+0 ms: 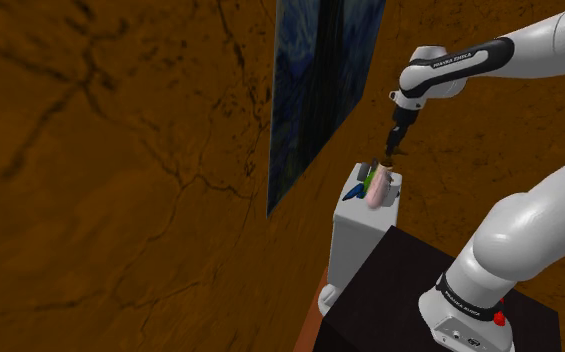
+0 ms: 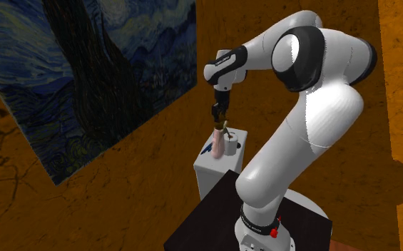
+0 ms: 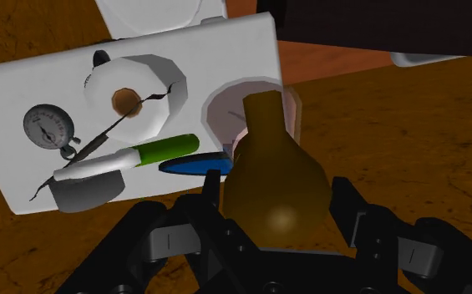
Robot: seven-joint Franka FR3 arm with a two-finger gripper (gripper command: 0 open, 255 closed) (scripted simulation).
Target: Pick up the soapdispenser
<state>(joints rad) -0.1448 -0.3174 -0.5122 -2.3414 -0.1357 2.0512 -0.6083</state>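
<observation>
Grip first: my gripper [image 3: 277,181] has both black fingers [image 3: 215,178] pressed vs. the sides of a brown bulb w/ a narrow neck, so I read the hand as clenched on it, not loose. That bulb looks to be the top of the soapdispenser [image 3: 267,142]. Its neck runs down into a pink round body, and in the second exterior view that pink body stands on the white box [image 2: 210,171], right under my hand, near the box's edge. I can't tell if its base has left the surface yet. So the step in hand, as I judge it, is grasp made and lift about to start. Next move calls for a straight pull up, slow, since I hold only the top and the body could swing or slip out. Just beside the dispenser on the same box top lie a long, narrow blue object [image 3: 188,165] and a green-and-white pen [image 3: 154,152]. A bit further off are a white roll [image 3: 138,100] w/ a brown core, a grey cup [image 3: 88,190] and a small round dial [image 3: 48,127]. A sideways drift could knock these, esp. the blue object. Nearer the arm's base is the black stand [image 2: 207,221], and behind everything is the brown wall [image 1: 120,150] w/ a big blue painting [image 2: 85,71].
</observation>
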